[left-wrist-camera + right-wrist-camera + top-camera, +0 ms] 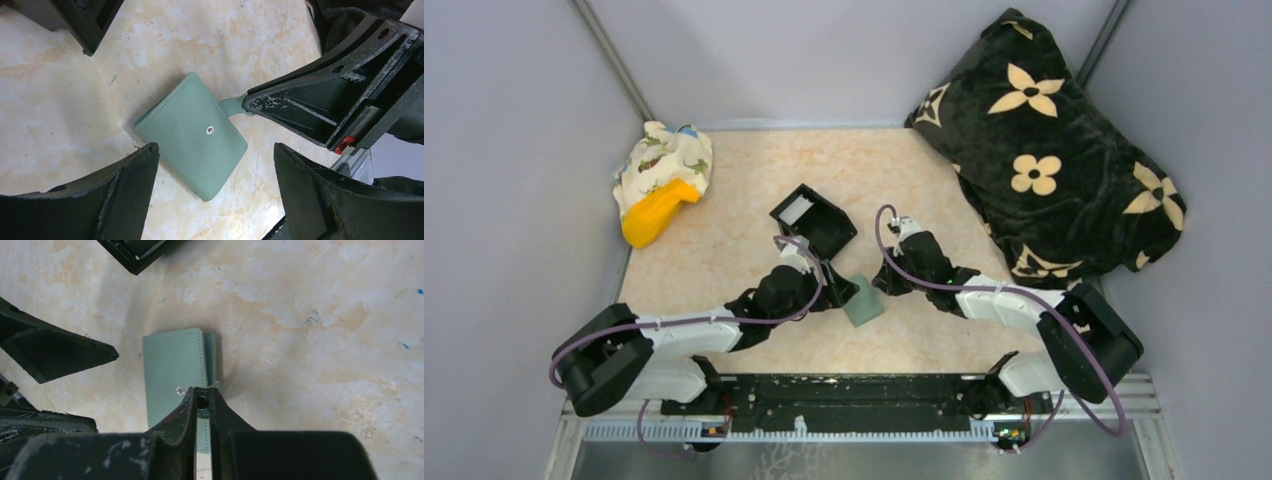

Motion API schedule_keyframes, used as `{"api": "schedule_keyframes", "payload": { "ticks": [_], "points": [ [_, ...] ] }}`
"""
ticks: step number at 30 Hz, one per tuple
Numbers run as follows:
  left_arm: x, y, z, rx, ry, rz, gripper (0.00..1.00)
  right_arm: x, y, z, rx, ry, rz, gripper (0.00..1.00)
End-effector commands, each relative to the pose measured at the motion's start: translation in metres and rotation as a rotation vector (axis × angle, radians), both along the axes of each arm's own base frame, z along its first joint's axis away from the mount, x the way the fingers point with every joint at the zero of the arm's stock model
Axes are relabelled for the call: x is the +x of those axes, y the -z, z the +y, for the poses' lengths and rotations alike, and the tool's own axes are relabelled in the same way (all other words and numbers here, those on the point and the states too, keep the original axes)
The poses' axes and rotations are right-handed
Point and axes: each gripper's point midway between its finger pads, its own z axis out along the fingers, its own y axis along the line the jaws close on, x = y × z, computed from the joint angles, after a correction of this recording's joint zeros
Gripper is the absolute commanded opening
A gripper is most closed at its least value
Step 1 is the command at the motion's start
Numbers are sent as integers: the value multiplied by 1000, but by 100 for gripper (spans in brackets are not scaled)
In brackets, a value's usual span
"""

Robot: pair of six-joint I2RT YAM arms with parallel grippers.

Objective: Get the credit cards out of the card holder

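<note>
- The sage-green card holder (192,137) lies folded shut near the middle of the marbled table (724,250), just near and right of the black box (814,222).
- The right gripper (202,401) has its jaws pinched tight on the holder's snap tab (231,106).
- The left gripper (215,152) is spread wide over the holder, gripping nothing.
- A black blanket (1054,150) with cream flowers lies far right.

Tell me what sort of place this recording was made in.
Likely a robot test booth, not a home: plain grey walls close in a small table, a left arm and right arm are bolted to a rail at its near edge, and a blanket and green wallet lie there as props.
</note>
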Motion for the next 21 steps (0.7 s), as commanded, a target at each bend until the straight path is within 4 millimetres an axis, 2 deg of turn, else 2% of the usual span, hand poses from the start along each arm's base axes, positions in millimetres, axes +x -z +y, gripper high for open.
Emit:
{"api": "schedule_keyframes", "payload": {
  "ticks": [1,3,5,9,11,16,21],
  "points": [
    [6,-16,-6,-19,5,-43,89,13,-15,-15,-29,66,-81,6],
    [5,-15,-6,-11,8,-41,89,16,-15,-21,-52,82,-92,4],
    [5,-14,-6,-7,8,-41,89,18,-13,-27,-75,94,-96,7],
    [6,-14,-4,2,6,-41,90,19,-1,-33,-137,83,-89,28],
    [6,-14,-3,11,4,-44,90,21,4,-38,-162,97,-87,34],
    [8,-15,4,30,-22,-52,90,24,7,-44,-184,123,-85,39],
    [10,-16,8,44,-40,-66,90,29,11,-58,-259,159,-96,39]
  ]
}}
